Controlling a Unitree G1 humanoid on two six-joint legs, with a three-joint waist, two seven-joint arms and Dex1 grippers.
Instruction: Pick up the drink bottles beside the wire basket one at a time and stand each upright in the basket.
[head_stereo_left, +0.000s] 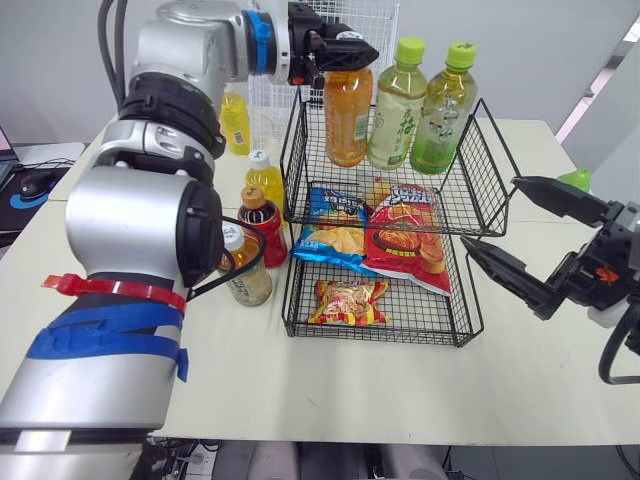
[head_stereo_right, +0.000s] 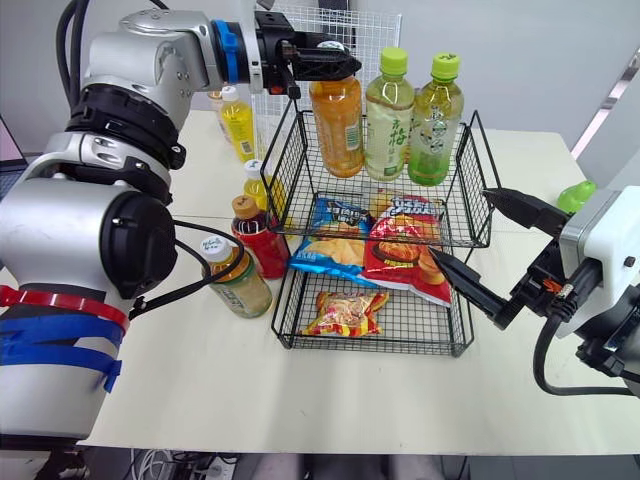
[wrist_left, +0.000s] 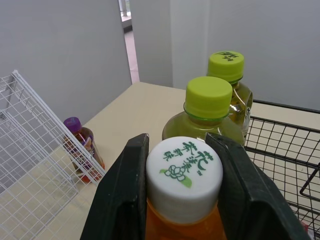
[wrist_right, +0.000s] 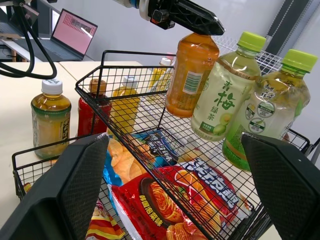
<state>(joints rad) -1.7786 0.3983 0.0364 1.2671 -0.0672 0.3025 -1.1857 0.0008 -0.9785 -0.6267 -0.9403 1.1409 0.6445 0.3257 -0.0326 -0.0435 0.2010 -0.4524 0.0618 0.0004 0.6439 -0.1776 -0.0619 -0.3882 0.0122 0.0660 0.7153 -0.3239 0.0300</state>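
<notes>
An orange drink bottle (head_stereo_left: 347, 115) with a white cap (wrist_left: 184, 172) stands upright at the left end of the wire basket's (head_stereo_left: 478, 190) upper tier. My left gripper (head_stereo_left: 345, 45) is opening around its cap. I cannot tell whether its base touches the wire floor. Two green-capped tea bottles (head_stereo_left: 397, 105) (head_stereo_left: 442, 110) stand upright beside it. Left of the basket are a yellow bottle (head_stereo_left: 265, 180), a red bottle (head_stereo_left: 265, 225), a tea bottle (head_stereo_left: 243, 268) and a farther yellow bottle (head_stereo_left: 235, 122). My right gripper (head_stereo_left: 490, 214) hangs open to the basket's right, holding nothing.
Snack bags (head_stereo_left: 400, 235) lie beneath the upper tier, and another bag (head_stereo_left: 347, 300) lies in the lower tier. A white wire panel (head_stereo_left: 370, 20) leans behind the basket. A purple-capped bottle (wrist_left: 80, 150) stands near it. A green object (head_stereo_left: 578, 180) sits at the table's right.
</notes>
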